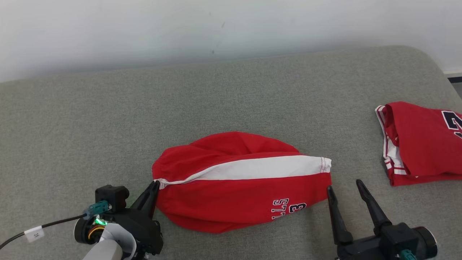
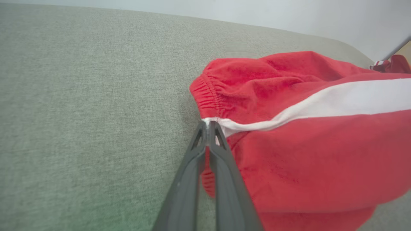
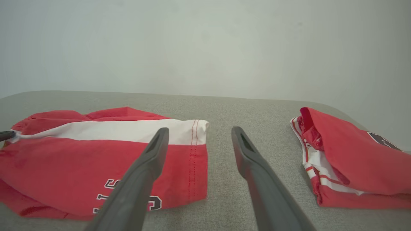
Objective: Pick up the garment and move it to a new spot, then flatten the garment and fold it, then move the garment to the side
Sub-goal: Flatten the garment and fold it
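Two red garments lie on one grey fabric-covered counter [image 1: 108, 119]: one pair of red fabric shorts with a white side stripe [image 1: 234, 202] and one folded red jersey with white trim [image 1: 422, 144]. Two grippers are in view, the left gripper [image 1: 156, 183] and the right gripper [image 1: 343, 185], each with two long dark fingers. One black cable [image 1: 61, 221] carries one white paper tag [image 1: 34, 234]. One pale wall [image 1: 216, 29] stands behind.
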Controlling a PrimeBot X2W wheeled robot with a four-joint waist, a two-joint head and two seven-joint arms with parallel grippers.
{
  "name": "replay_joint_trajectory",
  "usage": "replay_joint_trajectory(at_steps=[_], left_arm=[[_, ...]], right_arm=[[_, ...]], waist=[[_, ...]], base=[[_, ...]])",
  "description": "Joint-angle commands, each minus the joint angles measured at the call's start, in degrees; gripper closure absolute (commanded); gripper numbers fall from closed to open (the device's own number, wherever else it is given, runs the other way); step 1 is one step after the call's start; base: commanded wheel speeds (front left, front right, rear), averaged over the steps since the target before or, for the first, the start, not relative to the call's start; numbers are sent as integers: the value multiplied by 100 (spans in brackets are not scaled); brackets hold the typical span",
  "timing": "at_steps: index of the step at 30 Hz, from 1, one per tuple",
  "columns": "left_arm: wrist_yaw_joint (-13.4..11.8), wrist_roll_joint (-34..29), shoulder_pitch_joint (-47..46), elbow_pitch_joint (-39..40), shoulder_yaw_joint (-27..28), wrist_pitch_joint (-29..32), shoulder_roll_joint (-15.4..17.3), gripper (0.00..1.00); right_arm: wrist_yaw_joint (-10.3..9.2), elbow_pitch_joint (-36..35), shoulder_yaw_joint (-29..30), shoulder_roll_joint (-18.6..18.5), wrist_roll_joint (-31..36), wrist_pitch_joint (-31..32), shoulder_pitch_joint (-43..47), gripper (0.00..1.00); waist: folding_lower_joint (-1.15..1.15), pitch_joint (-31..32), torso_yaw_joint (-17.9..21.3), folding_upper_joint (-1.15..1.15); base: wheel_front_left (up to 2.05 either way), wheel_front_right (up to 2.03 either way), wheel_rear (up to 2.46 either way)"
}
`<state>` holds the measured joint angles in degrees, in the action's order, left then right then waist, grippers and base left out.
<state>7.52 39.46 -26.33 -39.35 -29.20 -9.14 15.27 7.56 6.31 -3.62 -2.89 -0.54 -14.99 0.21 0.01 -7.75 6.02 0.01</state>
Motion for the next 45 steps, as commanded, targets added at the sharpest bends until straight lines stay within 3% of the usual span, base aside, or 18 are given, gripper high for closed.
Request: replay_joint_trajectory(at_steps=[1, 6, 21, 27, 45], left_arm=[[-11, 100, -75, -20, -79, -61, 51, 100], [-11, 153, -178, -58, -375, -252, 49, 100], [-10, 26, -327, -302, -728, -569, -222, 100], [-10, 42, -406, -341, -750, -590, -210, 100], [-10, 58, -403, -376, -716, -615, -164, 100]], right_arm=[[-16, 24, -56, 2, 41, -25, -98, 0], [-16, 322, -127, 3, 37, 202, -390, 0], [-17, 626, -18, -138, -361, 2487, -1194, 0], [-17, 408, 208, -92, -326, 2517, -1088, 0], [-17, 189, -13, -69, -562, 2489, -991, 0]], waist=[[-1, -28, -16, -1], [-1, -125, -90, -1], [-1, -321, -354, -1], [-1, -317, -418, -1], [-1, -268, -360, -1]], base=[[0, 0, 0], [0, 0, 0], [0, 0, 0], [0, 0, 0], [0, 0, 0]])
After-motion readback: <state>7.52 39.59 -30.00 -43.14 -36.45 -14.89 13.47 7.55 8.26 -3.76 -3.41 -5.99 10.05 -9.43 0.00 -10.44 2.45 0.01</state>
